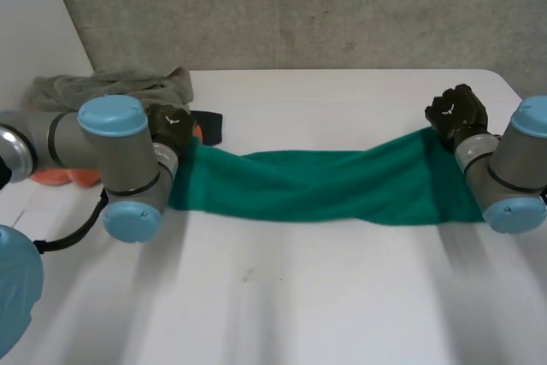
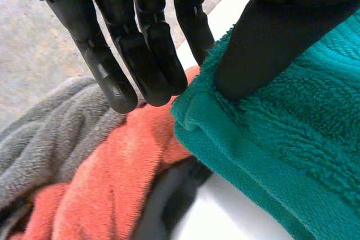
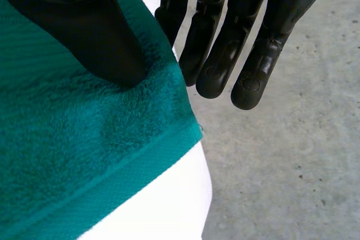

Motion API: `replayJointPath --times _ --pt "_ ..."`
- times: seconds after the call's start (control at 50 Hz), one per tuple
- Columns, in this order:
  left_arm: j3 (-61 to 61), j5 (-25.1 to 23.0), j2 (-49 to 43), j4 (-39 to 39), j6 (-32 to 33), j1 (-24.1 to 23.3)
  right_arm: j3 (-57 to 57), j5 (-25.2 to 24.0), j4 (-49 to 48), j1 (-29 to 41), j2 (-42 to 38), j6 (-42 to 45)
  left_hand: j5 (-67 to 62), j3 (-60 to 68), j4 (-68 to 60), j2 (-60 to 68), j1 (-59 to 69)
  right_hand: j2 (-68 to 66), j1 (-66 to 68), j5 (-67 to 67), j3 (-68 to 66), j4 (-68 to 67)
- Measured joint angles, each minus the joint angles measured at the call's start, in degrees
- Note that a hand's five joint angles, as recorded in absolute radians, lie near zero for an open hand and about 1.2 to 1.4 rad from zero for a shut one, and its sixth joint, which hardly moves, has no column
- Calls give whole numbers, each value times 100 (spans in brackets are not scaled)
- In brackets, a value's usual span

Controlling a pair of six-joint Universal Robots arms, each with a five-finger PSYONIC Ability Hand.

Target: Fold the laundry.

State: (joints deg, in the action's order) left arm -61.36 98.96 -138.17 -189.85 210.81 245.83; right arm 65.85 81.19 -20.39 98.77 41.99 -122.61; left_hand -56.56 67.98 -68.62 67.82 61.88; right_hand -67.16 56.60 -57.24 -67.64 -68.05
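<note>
1. The left arm (image 1: pixel 115 160) is closest, bent low over the counter (image 1: pixel 299 297), its wrist turned so the left hand (image 1: pixel 173 126) reaches away from the camera to the left end of the green towel (image 1: pixel 342 185).
2. The towel runs in a long band between the two hands across the middle of the counter, with a twist halfway along. I cannot tell whether its lower edge rests on the counter or hangs just above it.
3. Left hand: the thumb (image 2: pixel 264 49) presses down on the towel's end edge, and the straight, close-set fingers (image 2: pixel 140 66) lie behind it, pinching the cloth.
4. Right hand (image 1: pixel 459 113): the same pinch at the far right corner, thumb on top and fingers straight, with the tips past the hem. The forearm comes in from the counter's right side.
5. Risks, as I judge them:
   - Both pinches sit close to the hem, so a sharp pull could slip a corner free.
   - The left end touches the orange cloth (image 2: pixel 112 178) and lies near the grey cloth (image 1: pixel 111 87); lifting may drag the orange one along.
   - If the twist is not shaken out, it would get creased into the fold.
   - The right corner is held up over the counter, so if it is let go it could drop back down.
</note>
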Motion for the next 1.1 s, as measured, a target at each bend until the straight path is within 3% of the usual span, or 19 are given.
replayJointPath --times 0.18,0.4,0.68,0.7,0.74,0.76,0.78,0.88,1.0,1.1 --pt "-204 412 68 -430 378 -7 -297 116 -218 3 -231 -30 0 2 0 0 0 0 0 0 0 1" --pt "-626 353 455 -476 392 29 -106 -4 -209 -47 31 -107 0 2 -1 0 0 0 0 0 0 0" --pt "-183 347 -40 -848 397 53 -761 -55 -249 18 -817 -132 51 -55 55 -49 -38 0 0 0 0 0" --pt "-180 351 -39 -874 396 51 -809 -38 -251 21 -844 -154 2131 -2250 2282 -2263 -1986 0 0 0 0 0" --pt "-179 353 -37 -889 396 49 -837 -23 -251 24 -855 -174 2131 -2250 2282 -2263 -1986 0 0 0 0 0" --pt "-194 367 8 -934 391 32 -899 37 -247 29 -837 -285 4560 -4629 4763 -4653 -4437 4405 -3732 4195 4278 4295" --pt "-227 375 66 -948 387 16 -912 101 -230 29 -746 -437 5040 -5139 5236 -5148 -4776 5296 -4418 5213 5352 5348" --pt "-385 373 284 -953 379 -15 -803 166 -127 16 -421 -784 5239 -5311 5411 -5297 -4810 5451 -4483 5332 5553 5457" --pt "-1344 282 1177 -901 384 -47 91 -83 893 -188 1042 -1743 5295 -5375 5467 -5387 -4810 5451 -4483 5332 5564 5457" --pt "-2175 31 1710 -846 389 -44 580 -309 1864 -486 1608 -1921 5294 -5375 5467 -5387 -4810 5451 -4483 5333 5564 5457"
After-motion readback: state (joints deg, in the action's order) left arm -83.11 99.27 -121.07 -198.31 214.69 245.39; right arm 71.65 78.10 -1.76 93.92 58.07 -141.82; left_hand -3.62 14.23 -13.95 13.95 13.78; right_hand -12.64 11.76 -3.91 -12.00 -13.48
